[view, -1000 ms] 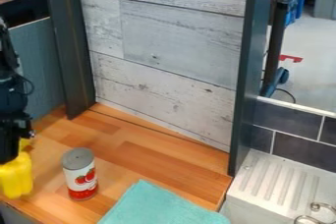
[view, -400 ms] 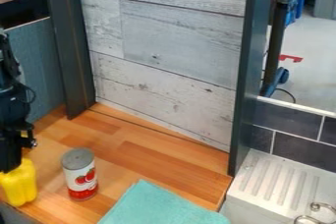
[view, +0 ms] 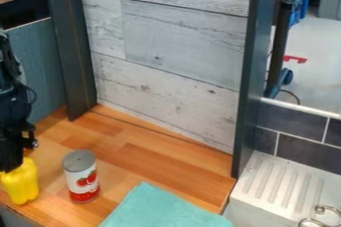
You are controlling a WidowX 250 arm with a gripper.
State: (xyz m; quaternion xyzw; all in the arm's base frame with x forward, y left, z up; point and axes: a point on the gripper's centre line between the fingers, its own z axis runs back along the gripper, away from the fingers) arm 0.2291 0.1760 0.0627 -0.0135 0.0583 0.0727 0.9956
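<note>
In the camera view, the black gripper (view: 11,163) is at the top of the yellow pepper (view: 23,185), left of the tomato can (view: 82,176); its opening and hold cannot be told. Pepper handling seems in hand, calling for clearance from the can.

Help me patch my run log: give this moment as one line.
gripper: at top of yellow pepper, grip unclear | can: upright, beside pepper | teal cloth: on wooden counter

Black claw (view: 11,164) at yellow pepper (view: 21,183), left of tomato can (view: 82,177).
</note>
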